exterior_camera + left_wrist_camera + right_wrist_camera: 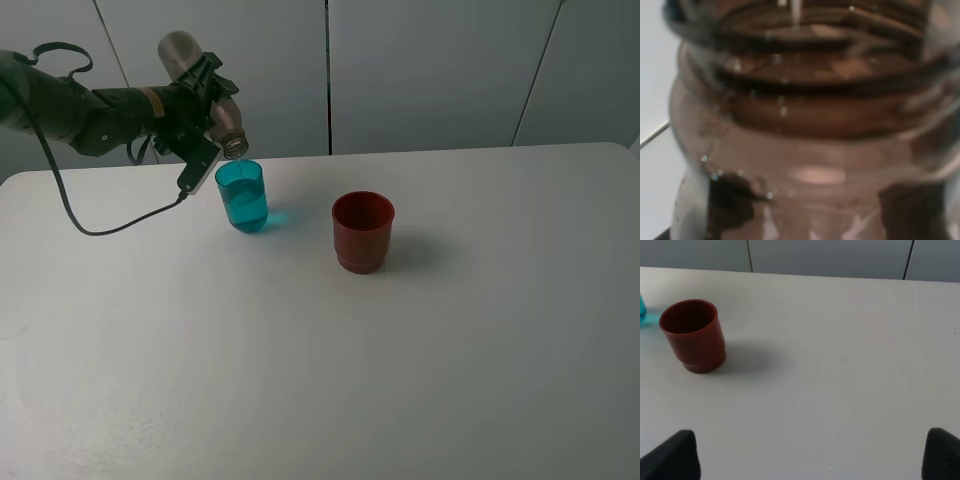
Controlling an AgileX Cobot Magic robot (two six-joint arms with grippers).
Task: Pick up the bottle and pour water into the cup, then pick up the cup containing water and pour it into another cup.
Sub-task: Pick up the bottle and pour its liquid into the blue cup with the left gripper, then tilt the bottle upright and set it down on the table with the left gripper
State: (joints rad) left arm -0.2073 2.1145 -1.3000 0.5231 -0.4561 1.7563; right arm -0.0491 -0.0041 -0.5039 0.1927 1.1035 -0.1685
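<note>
Left pincer (200, 102) clamps a tall smoky grey-brown plastic bottle (229, 130), tipped neck-down just above a small translucent teal tumbler (242, 197) at the left rear of the white tabletop (420, 380). A stout dark red cup (362, 232) stands apart beside it. Right pincer (809, 454) gapes wide, empty. Risk: the neck hangs near the rim, so water may spill outside

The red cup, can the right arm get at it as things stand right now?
Probably yes. The red cup stands upright on the table ahead of the right gripper, whose jaws are wide open, with nothing lying between the two. The teal cup stands apart on its far side.
</note>
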